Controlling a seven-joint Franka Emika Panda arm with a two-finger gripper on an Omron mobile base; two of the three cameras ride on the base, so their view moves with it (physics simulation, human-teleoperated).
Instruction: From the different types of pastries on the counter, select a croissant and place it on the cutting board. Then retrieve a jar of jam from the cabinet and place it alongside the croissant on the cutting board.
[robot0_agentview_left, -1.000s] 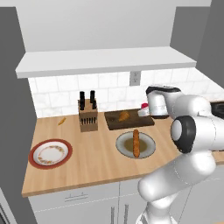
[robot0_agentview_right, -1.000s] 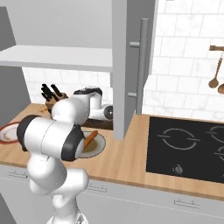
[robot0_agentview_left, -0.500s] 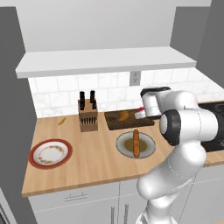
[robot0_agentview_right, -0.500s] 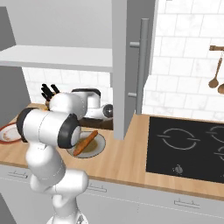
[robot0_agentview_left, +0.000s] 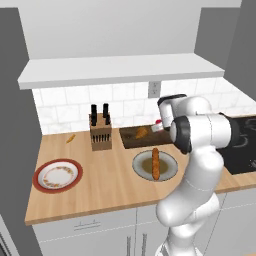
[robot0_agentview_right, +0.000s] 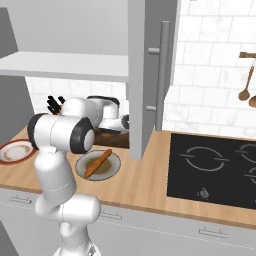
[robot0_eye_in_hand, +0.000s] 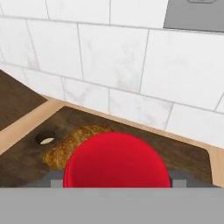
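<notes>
Light wooden bench (robot0_agentview_left: 100, 185) running under a white tiled wall, with the white cabinet (robot0_agentview_left: 120, 70) shelf slab overhead. White arm bent over the back of the bench, wrist reaching toward the wall.

Dark cutting board (robot0_eye_in_hand: 188, 159) lying flat against the tiles, behind a round plate (robot0_agentview_left: 170, 172) carrying the long baguette stick (robot0_agentview_left: 155, 163). Knife block (robot0_agentview_left: 100, 131) just left of the board, patterned plate (robot0_agentview_left: 57, 175) well apart at the bench's left end.

Croissant (robot0_eye_in_hand: 72, 142) already resting on the cutting board, near the board's hanging hole, long axis running roughly along the board. Seen in the left base view as a small golden lump on the board's middle.

Gripper (robot0_eye_in_hand: 114, 183) closed around the jar of jam (robot0_eye_in_hand: 116, 164), red body bulging between the two grey fingertips (robot0_eye_in_hand: 54, 179), held above the board. A sliver of red also peeking beside the wrist in the left base view.

Key relation: croissant lying ahead and to the left of the jar in the hand view, partly hidden behind it; bare board open to the jar's right. Judged safest to lower the jar onto that free patch, beside rather than onto the pastry. Height above the board not readable.
</notes>
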